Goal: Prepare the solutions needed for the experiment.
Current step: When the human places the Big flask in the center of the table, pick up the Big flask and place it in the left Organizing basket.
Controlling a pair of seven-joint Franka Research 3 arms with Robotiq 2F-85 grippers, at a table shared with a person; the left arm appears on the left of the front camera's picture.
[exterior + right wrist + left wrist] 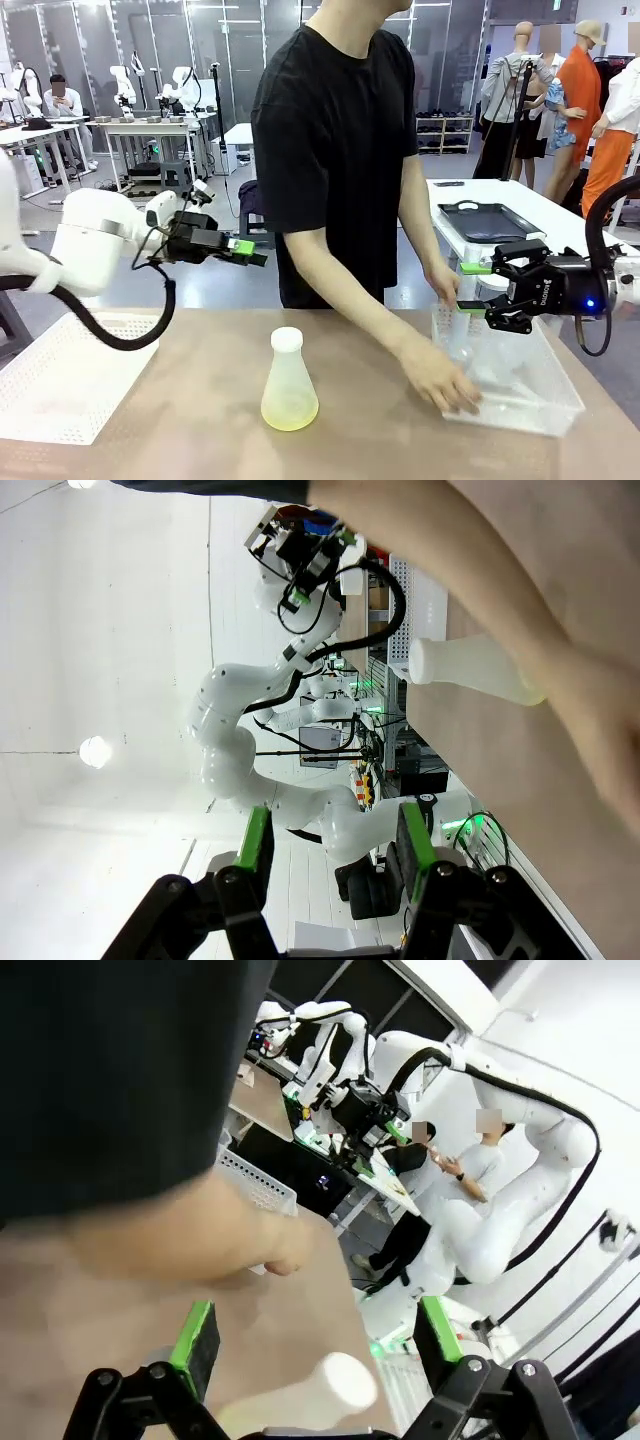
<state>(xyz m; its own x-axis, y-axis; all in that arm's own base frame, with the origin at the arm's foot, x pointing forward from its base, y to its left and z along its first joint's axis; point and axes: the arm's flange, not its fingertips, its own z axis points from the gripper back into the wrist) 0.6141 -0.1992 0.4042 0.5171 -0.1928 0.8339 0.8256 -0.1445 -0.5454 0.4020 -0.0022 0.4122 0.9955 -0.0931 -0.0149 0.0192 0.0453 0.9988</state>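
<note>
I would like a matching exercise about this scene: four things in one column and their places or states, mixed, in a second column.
Things:
1. frosted plastic conical flask with pale yellow liquid
2. clear plastic bin
3. left gripper
4. person's hand

Places or states:
A. open, raised above the table, holding nothing
B. reaching into a container
C. standing upright mid-table
D. on the table's right side, under the right gripper

Pairs: 1-C, 2-D, 3-A, 4-B

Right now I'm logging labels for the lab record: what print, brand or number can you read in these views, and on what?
Right gripper: white brand lettering on its black body, too small to read.
Erlenmeyer flask with the pale yellow solution: no markings visible.
Clear plastic bin: no label visible.
</note>
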